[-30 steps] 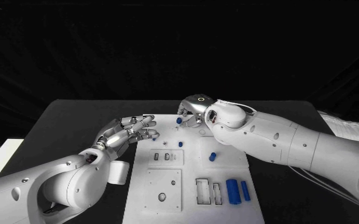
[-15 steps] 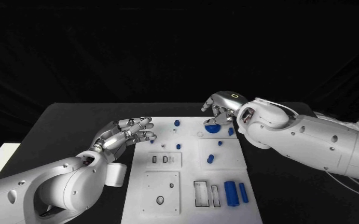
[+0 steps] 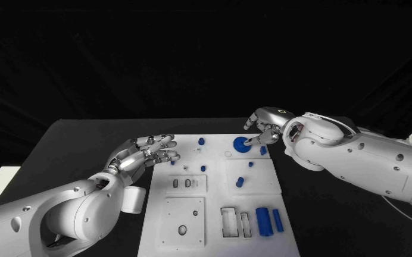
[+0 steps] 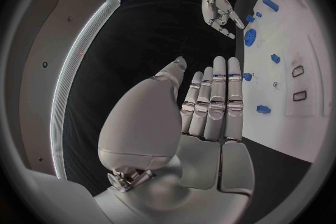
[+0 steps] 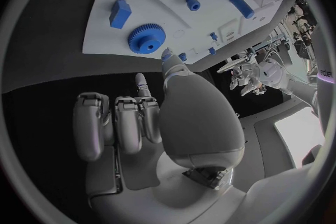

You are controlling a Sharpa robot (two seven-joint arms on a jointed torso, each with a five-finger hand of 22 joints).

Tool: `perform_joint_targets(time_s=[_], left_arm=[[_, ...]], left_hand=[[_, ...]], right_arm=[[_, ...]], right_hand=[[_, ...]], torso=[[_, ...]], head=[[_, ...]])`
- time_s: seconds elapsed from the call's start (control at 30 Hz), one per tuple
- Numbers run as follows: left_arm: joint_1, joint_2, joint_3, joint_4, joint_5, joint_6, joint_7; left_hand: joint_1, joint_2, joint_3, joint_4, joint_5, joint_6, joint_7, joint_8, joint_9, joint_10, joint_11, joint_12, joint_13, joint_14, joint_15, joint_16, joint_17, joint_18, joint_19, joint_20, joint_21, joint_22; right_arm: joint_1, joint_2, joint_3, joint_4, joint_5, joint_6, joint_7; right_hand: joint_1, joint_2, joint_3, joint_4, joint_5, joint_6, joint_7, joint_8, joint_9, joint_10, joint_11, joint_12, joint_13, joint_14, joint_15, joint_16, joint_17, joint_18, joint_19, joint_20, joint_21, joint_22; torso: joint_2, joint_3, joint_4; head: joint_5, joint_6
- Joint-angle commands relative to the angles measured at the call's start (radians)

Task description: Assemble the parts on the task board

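The white task board (image 3: 193, 209) lies in the middle of the table. A blue gear (image 3: 241, 144) lies flat near its far edge, also seen in the right wrist view (image 5: 147, 39) and the left wrist view (image 4: 250, 37). My right hand (image 3: 264, 131) hovers just right of the gear with most of its fingers curled, holding nothing. A small gap shows between its fingertips and the gear (image 5: 161, 117). My left hand (image 3: 146, 153) is at the board's left edge, fingers stretched out side by side (image 4: 206, 106), and it holds nothing.
Small blue pegs (image 3: 201, 141) (image 3: 202, 168) (image 3: 239, 181) stand or lie on the board's far half. A blue block (image 3: 262, 150) sits beside the gear. Two blue cylinders (image 3: 264, 220) lie at the near right beside rectangular slots (image 3: 230, 221).
My right hand has moved from the pegs at the board's far middle to the right. The gear has come out from under it and now lies free. My left hand has scarcely moved.
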Motion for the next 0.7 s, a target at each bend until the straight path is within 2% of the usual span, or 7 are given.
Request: perform_joint_targets(time_s=[0.03,0.17,0.33,0.57,0.7], left_arm=[[0.001,0.004,0.001,-0.001,0.004,0.022,0.003],[0.001,0.005,0.001,-0.001,0.004,0.023,0.003],[0.001,0.006,0.001,-0.002,0.004,0.023,0.002],[0.001,0.007,0.001,-0.004,0.004,0.024,0.0],[0.001,0.008,0.001,-0.004,0.004,0.024,0.0]], left_hand=[[0.002,0.006,-0.001,-0.005,-0.003,-0.004,-0.001,-0.005,-0.001,-0.007,0.003,-0.004,0.0,-0.006,0.003,-0.005,0.002,0.01,-0.008,-0.001,-0.004,-0.001],[0.002,0.006,-0.001,-0.005,-0.003,-0.004,-0.001,-0.005,-0.001,-0.007,0.003,-0.004,0.0,-0.006,0.003,-0.005,0.002,0.01,-0.008,-0.001,-0.004,-0.001],[0.002,0.006,-0.001,-0.005,-0.003,-0.004,-0.001,-0.005,-0.001,-0.007,0.003,-0.004,0.0,-0.006,0.003,-0.005,0.002,0.01,-0.008,-0.001,-0.004,-0.001],[0.002,0.006,-0.001,-0.005,-0.003,-0.004,-0.001,-0.005,-0.001,-0.007,0.003,-0.004,0.0,-0.006,0.003,-0.005,0.002,0.01,-0.008,-0.001,-0.004,-0.001],[0.002,0.006,-0.001,-0.005,-0.003,-0.004,-0.001,-0.005,-0.001,-0.007,0.003,-0.004,0.0,-0.006,0.003,-0.005,0.002,0.01,-0.008,-0.001,-0.004,-0.001]], right_arm=[[-0.002,0.009,0.0,-0.008,-0.027,0.061,-0.04],[-0.004,0.022,0.0,-0.018,-0.037,0.072,-0.044],[-0.007,0.036,0.0,-0.031,-0.039,0.084,-0.047],[-0.012,0.051,0.0,-0.039,-0.038,0.094,-0.04],[-0.013,0.057,0.0,-0.04,-0.039,0.1,-0.039]], right_hand=[[0.016,0.001,0.0,0.007,0.012,0.001,0.006,0.005,0.002,0.091,0.008,0.015,0.244,0.091,0.006,0.009,0.203,-0.018,0.015,0.004,0.009,0.021],[0.022,0.006,0.002,0.008,0.022,0.004,0.005,0.009,0.004,0.097,0.008,0.024,0.254,0.092,0.007,0.013,0.211,-0.02,0.019,0.004,0.013,0.03],[0.029,0.012,0.005,0.008,0.049,0.007,0.005,0.013,0.006,0.102,0.008,0.032,0.261,0.093,0.007,0.016,0.217,-0.021,0.021,0.005,0.016,0.037],[0.028,0.014,0.005,0.009,0.048,0.011,0.004,0.015,0.007,0.103,0.008,0.033,0.263,0.095,0.007,0.02,0.226,-0.023,0.024,0.005,0.02,0.046],[0.031,0.019,0.008,0.008,0.046,0.018,0.003,0.02,0.009,0.103,0.007,0.033,0.263,0.096,0.006,0.022,0.23,-0.024,0.026,0.005,0.022,0.051]], torso=[[0.001,-0.0003,0.0004],[0.0,-0.001,-0.0009],[-0.001,-0.0023,0.0015],[0.0,-0.0018,0.0015],[-0.001,-0.0033,0.0017]], head=[[-0.003,-0.002],[-0.002,-0.004],[-0.004,-0.005],[-0.002,-0.007],[-0.003,-0.009]])
